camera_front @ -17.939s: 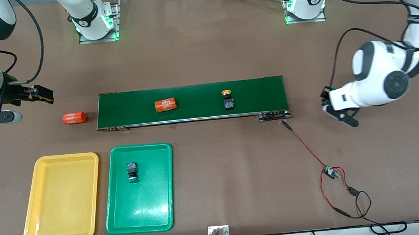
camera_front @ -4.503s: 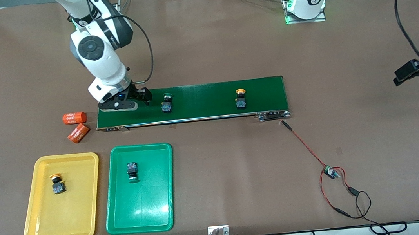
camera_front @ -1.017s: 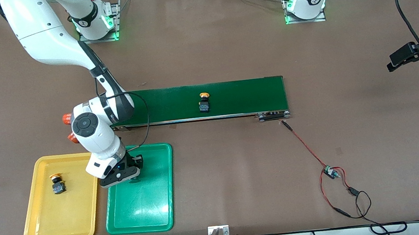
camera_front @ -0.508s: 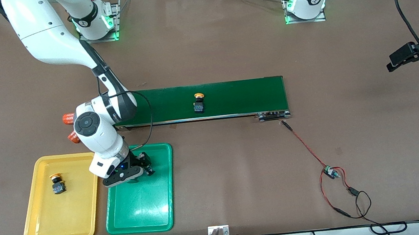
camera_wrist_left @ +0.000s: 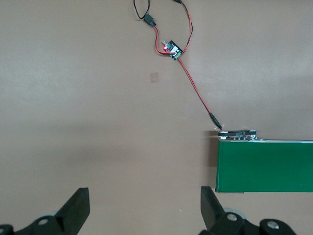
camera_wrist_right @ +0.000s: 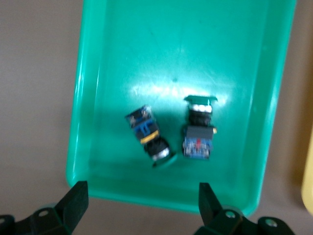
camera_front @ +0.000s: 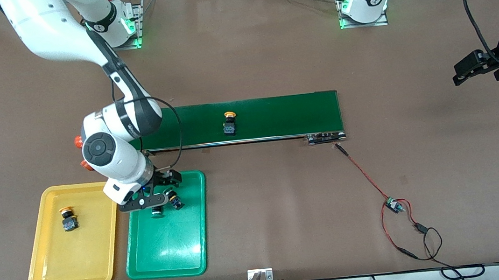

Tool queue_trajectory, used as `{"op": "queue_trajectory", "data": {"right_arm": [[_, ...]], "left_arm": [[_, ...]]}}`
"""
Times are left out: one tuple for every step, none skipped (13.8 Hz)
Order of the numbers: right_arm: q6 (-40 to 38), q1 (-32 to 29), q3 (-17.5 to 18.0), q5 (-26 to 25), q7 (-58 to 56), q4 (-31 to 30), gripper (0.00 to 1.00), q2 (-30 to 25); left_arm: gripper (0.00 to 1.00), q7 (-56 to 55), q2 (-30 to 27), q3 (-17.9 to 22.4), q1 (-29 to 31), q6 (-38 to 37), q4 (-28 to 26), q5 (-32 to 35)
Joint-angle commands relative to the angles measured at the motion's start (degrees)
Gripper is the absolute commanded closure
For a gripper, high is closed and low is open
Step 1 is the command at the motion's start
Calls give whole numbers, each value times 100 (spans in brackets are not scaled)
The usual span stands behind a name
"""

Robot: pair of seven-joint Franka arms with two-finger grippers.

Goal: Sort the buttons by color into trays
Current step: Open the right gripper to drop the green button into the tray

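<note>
My right gripper [camera_front: 164,189] [camera_wrist_right: 142,205] hangs open over the edge of the green tray [camera_front: 196,254] [camera_wrist_right: 88,112] that lies farthest from the front camera. Nothing is between its fingers. Two green-capped buttons lie on their sides in that tray, one [camera_front: 174,201] [camera_wrist_right: 149,137] beside the other [camera_front: 157,212] [camera_wrist_right: 199,132]. A yellow-capped button [camera_front: 69,220] sits in the yellow tray [camera_front: 48,271]. Another yellow-capped button [camera_front: 229,124] rides on the dark green belt [camera_front: 284,115]. My left gripper [camera_front: 467,70] [camera_wrist_left: 144,205] waits open and empty above the bare table past the belt's end [camera_wrist_left: 264,166].
Two orange cylinders [camera_front: 79,141] [camera_front: 86,165] lie beside the belt's end toward the right arm, mostly hidden by that arm. A red wire runs from the belt's other end to a small circuit board [camera_front: 394,205] [camera_wrist_left: 171,49].
My right gripper has opened, let go of a green-capped button in the green tray and risen a little. The yellow-capped button on the belt has travelled toward the right arm's end.
</note>
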Motion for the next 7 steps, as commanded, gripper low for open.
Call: {"op": "queue_trajectory", "data": {"right_arm": [[-593,132,19,110,384,-251,0,-443],[-725,176,19,206,498,-365,0,-566],[-770,194,10,285,560,-488,0,-698],[-788,194,10,304,621,-654,0,-839],[-788,194,10,304,657,-839,0,-979],[-745,185,1,304,666,-1075,0,-1172],[-692,176,1,304,640,-1278,0,-1357]], "left_arm": [[0,-15,-27,-45,94,-86,73,-125],[0,-15,-35,-71,93,-94,81,-116],[0,-15,-35,-54,102,-94,90,-116],[0,-15,-44,-19,102,-94,90,-108],[0,-15,-44,7,172,-94,90,-107],[0,-15,-35,7,268,-94,90,-107],[0,-15,-35,7,287,-103,81,-99]]}}
